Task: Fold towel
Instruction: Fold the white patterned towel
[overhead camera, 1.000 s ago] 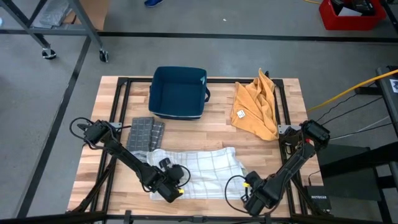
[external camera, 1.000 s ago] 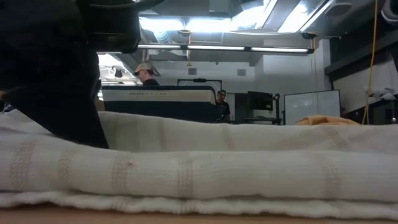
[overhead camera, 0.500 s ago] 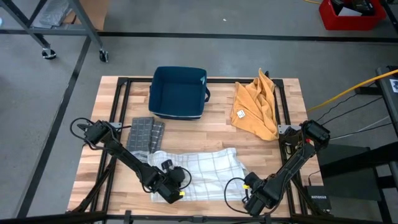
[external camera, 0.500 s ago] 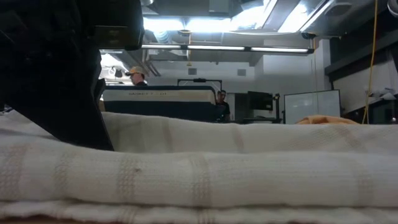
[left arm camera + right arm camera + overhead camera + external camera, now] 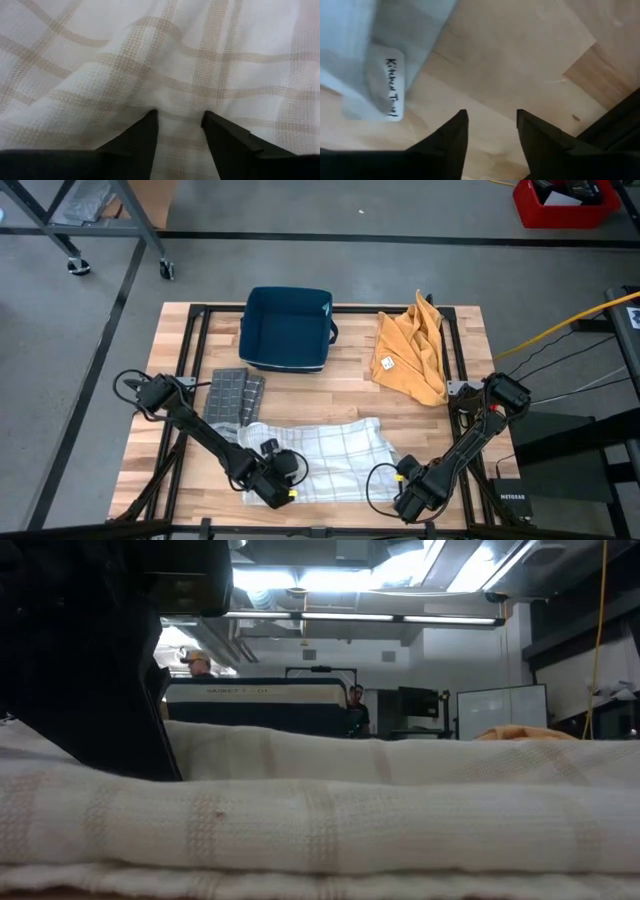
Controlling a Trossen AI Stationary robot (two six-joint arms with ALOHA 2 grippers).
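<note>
The white checked towel point(image 5: 318, 455) lies folded in layers on the wooden table near its front edge, and it fills the low view point(image 5: 330, 820). My left gripper point(image 5: 281, 482) points steeply down over the towel's near left part. It is open, and the checked cloth point(image 5: 165, 75) lies flat under its two fingers. My right gripper point(image 5: 405, 492) is open over bare wood just off the towel's near right corner. That corner carries a handwritten label point(image 5: 391, 90). My left gripper stands open with both fingertips point(image 5: 150, 120) at the towel's top layer point(image 5: 180, 107), coming down from above at a slant. No cloth lies between the fingers. I cannot tell whether the tips touch the cloth.
A dark blue bin point(image 5: 287, 328) stands at the far middle. An orange cloth point(image 5: 412, 355) lies at the far right and a folded grey checked cloth point(image 5: 236, 395) at the left. Bare wood point(image 5: 420, 430) shows right of the towel. People stand in the room beyond the table point(image 5: 195, 662).
My right gripper has come down a little toward the table beside the towel's near right corner. In the low view the towel's near fold has shifted slightly toward the camera and to the right. The left arm has moved slightly toward the table's front edge.
</note>
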